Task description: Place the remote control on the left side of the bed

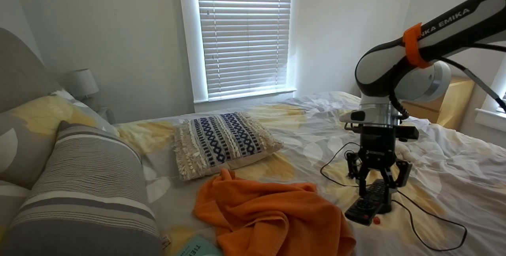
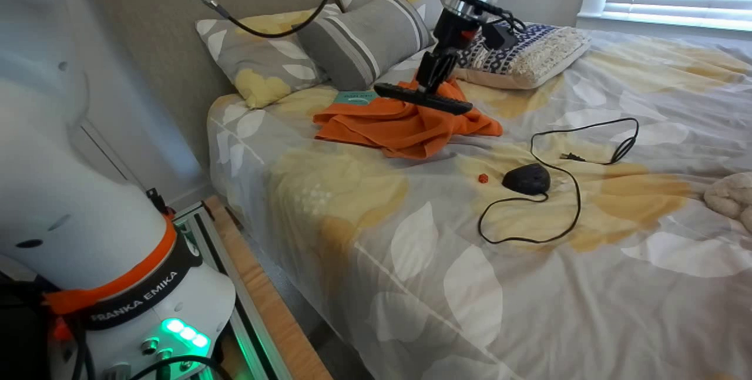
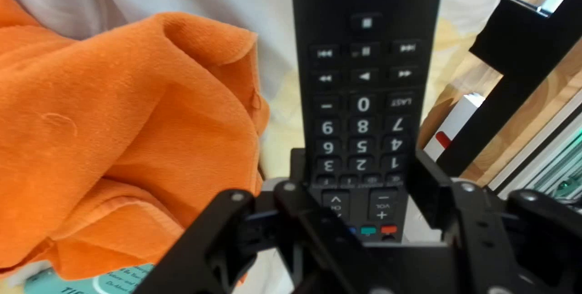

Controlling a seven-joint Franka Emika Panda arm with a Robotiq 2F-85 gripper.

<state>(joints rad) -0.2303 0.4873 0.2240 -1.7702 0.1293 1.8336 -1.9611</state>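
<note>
The black Panasonic remote control (image 1: pixel 361 208) hangs in the air above the bed (image 2: pixel 423 239). It also shows in an exterior view (image 2: pixel 452 105), over the orange cloth and tilted slightly. In the wrist view the remote (image 3: pixel 363 89) lies lengthwise between the fingers, buttons toward the camera. My gripper (image 1: pixel 374 193) is shut on the remote across its width. The gripper (image 2: pixel 429 89) points down, and in the wrist view its fingertips (image 3: pixel 357 166) press both long sides near the number keys. The bed has rumpled white, grey and yellow sheets.
An orange cloth (image 2: pixel 405 130) lies on the bed, with a green book (image 2: pixel 355 98) beside it. A fringed pillow (image 1: pixel 223 141) and a grey striped pillow (image 1: pixel 95 177) lie near. A black device with a cable (image 2: pixel 527 180), a small red object (image 2: pixel 483 178) and a plush (image 2: pixel 731 198) are on the sheets.
</note>
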